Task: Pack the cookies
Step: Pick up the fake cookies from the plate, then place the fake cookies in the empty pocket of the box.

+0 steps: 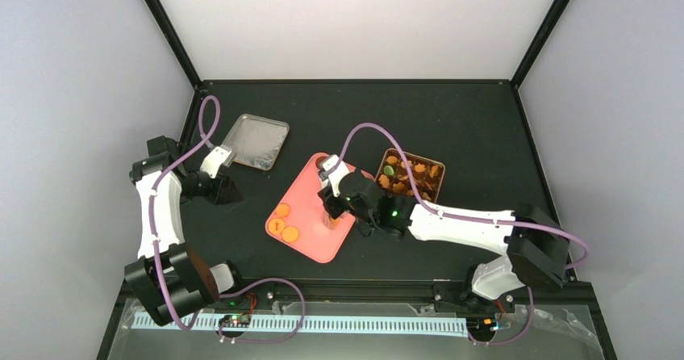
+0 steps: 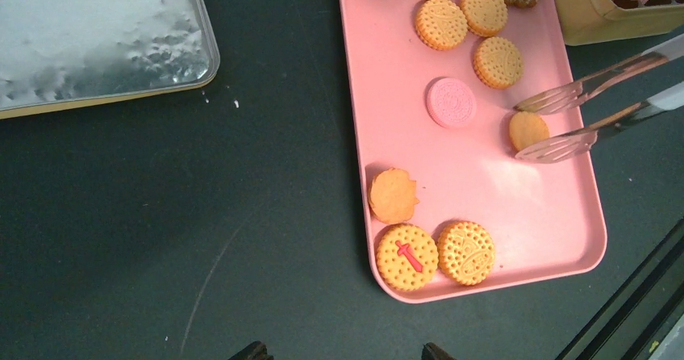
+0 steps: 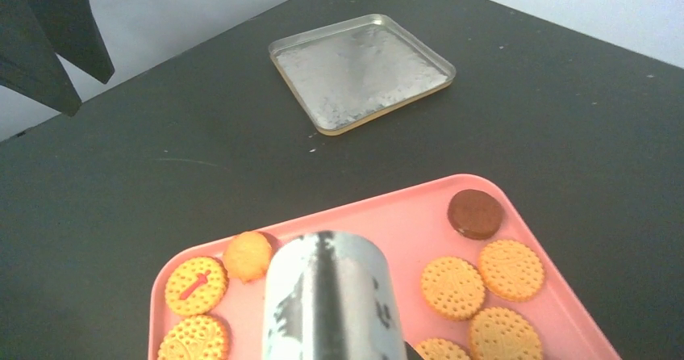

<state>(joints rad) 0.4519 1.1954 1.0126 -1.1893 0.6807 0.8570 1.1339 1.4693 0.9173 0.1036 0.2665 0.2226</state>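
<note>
Small round cookies (image 2: 440,23), mostly orange-yellow, lie on a flat pink plastic tray (image 2: 484,190) in the middle of the black worktop (image 1: 468,118). In the left wrist view, one bunch sits at the top of the tray. A pink cookie (image 2: 450,102) lies just below that bunch. Three more cookies lie near the tray's bottom edge, and one of them has a red mark (image 2: 406,257). A dark brown cookie (image 3: 475,213) shows at the right of the right wrist view. More cookies fill a square gold tin (image 2: 601,17), which stands just beside the tray's upper right corner.

The right gripper (image 1: 332,208) hangs over the pink tray. Its jaws are squeezed on silver metal tongs (image 2: 565,142). The two tips of the tongs stand a little apart, one on each side of a small orange cookie (image 2: 528,130) by the tray's right edge. It is not clear if both tips touch it. In the right wrist view, the shiny back of the tongs hides the fingers.

The left gripper (image 1: 230,192) is at the left of the top view, just below a shallow square silver metal lid (image 1: 254,142). Its jaws are open about halfway and hold nothing. Only its two dark tips show at the bottom of the left wrist view.
</note>
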